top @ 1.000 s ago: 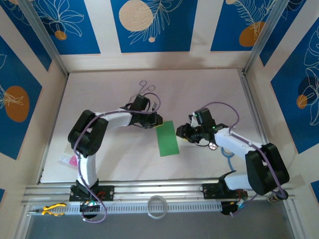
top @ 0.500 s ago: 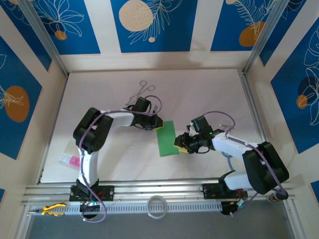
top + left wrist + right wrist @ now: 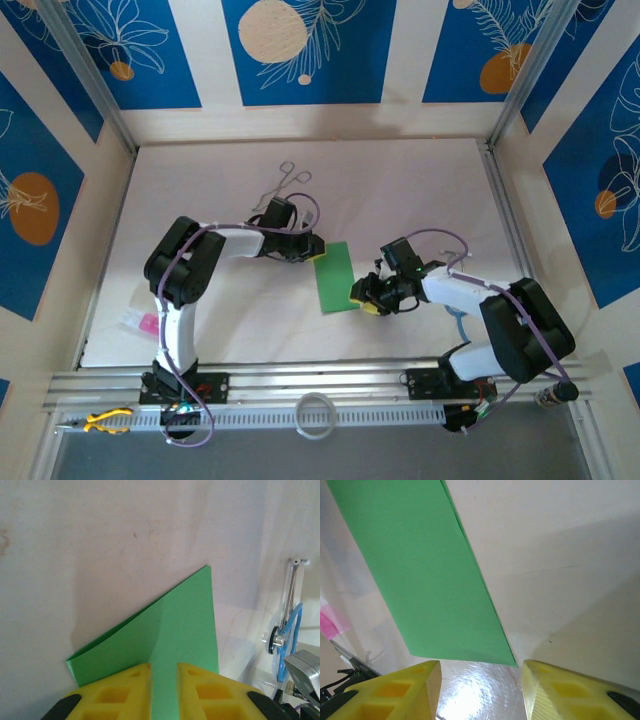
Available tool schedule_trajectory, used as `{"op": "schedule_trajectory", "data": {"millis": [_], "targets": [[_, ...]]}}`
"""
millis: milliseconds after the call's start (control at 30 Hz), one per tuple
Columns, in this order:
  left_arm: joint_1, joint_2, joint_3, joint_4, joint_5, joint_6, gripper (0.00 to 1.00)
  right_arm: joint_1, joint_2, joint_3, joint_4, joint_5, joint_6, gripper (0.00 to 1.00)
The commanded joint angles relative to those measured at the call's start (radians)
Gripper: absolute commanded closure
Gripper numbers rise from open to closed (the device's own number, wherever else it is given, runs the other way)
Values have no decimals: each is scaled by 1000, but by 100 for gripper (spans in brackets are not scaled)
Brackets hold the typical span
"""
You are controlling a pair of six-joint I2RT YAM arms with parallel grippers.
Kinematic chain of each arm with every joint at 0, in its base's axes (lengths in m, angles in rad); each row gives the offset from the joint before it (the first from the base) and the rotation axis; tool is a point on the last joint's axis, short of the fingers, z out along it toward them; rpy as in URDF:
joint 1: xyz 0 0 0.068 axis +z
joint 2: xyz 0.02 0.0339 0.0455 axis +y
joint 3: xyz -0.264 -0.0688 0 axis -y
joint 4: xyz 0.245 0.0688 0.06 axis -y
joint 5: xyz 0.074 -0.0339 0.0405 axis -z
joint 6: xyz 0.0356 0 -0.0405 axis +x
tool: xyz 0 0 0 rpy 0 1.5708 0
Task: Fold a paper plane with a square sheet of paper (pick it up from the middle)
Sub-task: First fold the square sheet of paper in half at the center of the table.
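Nearest, top view: white plastic ring point(image 3: 316, 413) on the metal rail btwn the arm bases; small pink flat item point(image 3: 146, 323) at near-left of the pale surface point(image 3: 420, 190), well apart from everything else. Next, right end effector point(image 3: 362, 300) sits low at the near-right corner of the thin bright green paper sheet point(image 3: 336, 280). Right wrist view: right end effector point(image 3: 481, 666) stands wide, w/ yellow fingers point(image 3: 410, 690) well apart and nothing btwn them. Just beyond their tips lies the near corner of the green paper sheet point(image 3: 425, 570), its long right edge running away up-left. Pink item point(image 3: 327, 622) is a blur at far left there. The green paper sheet lies flat mid-surface btwn the two arms, folded to a narrow oblong. Its long axis runs near-to-far, near end leaning slightly right, short ends square, no pointed nose. Left end effector point(image 3: 313, 250) is at its far-left corner. Left wrist view: left end effector point(image 3: 164, 667) is narrow, w/ only a slim gap btwn yellow fingers point(image 3: 130, 685). The green paper sheet point(image 3: 185, 625) shows in that gap, not clamped, a sharp corner pointing away from the tips. Its left edge looks a bit lifted. Farthest: thin metal scissor-handled forceps point(image 3: 288, 180), beyond the left arm's wrist.
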State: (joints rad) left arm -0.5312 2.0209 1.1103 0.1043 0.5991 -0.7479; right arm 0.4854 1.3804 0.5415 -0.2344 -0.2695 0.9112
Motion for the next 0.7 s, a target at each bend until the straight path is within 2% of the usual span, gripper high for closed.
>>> {"op": "schedule_trajectory", "data": {"millis": [0, 667], "targets": [[9, 1, -25, -20, -2, -7, 78, 6, 3, -12, -24, -3, 12, 54], [30, -29, 62, -49, -23, 61, 76, 8, -31, -17, 6, -19, 11, 57]]}}
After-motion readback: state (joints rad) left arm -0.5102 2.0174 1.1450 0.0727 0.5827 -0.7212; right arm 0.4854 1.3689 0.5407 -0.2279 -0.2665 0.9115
